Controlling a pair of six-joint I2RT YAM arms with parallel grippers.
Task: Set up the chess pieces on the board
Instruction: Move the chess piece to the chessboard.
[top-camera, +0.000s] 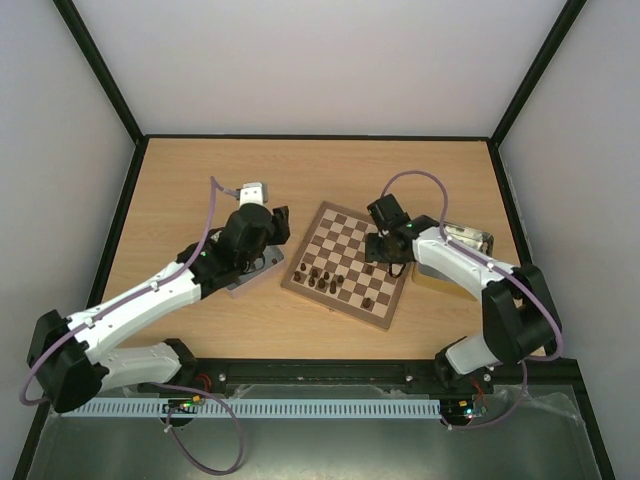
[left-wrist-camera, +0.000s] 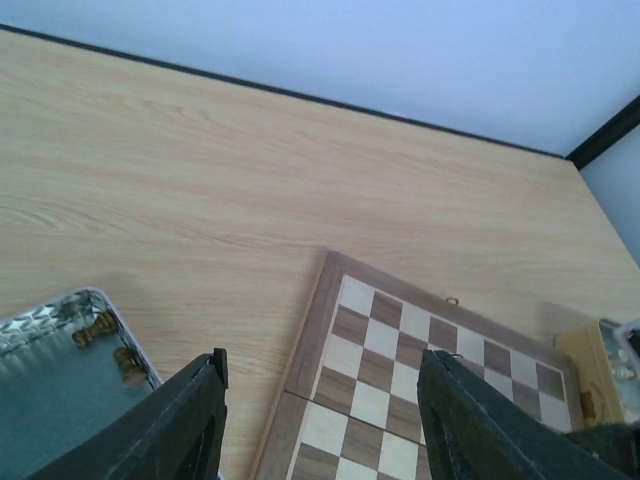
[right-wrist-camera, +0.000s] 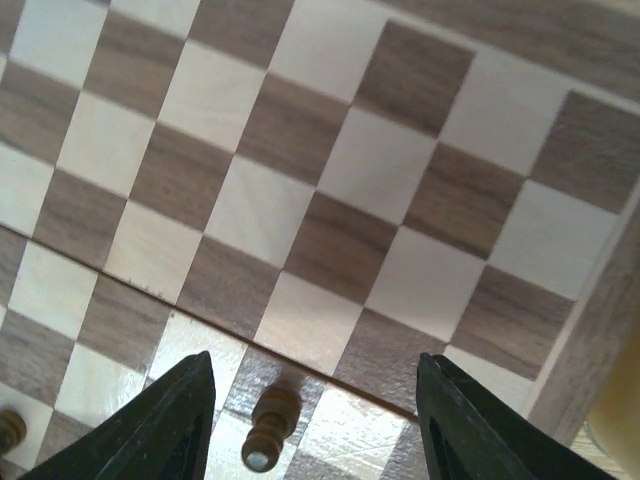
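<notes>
The board (top-camera: 350, 238) lies tilted at the table's middle. Several dark chess pieces (top-camera: 320, 278) stand on its near rows, one alone (top-camera: 368, 302) near the front corner. My right gripper (top-camera: 384, 260) hovers open over the board's right side. In the right wrist view (right-wrist-camera: 315, 365) a pawn (right-wrist-camera: 268, 425) stands on the board (right-wrist-camera: 330, 170) between the fingers, nearer the left one, untouched. My left gripper (top-camera: 282, 224) is open and empty just off the board's left edge. In the left wrist view (left-wrist-camera: 325, 365) it sits above the board's rim (left-wrist-camera: 312, 330).
A grey tray (left-wrist-camera: 50, 410) holding a few pieces (left-wrist-camera: 100, 322) sits under my left arm, left of the board. A yellow-sided tray (top-camera: 465, 245) stands right of the board, also in the left wrist view (left-wrist-camera: 598, 365). Black frame rails edge the table.
</notes>
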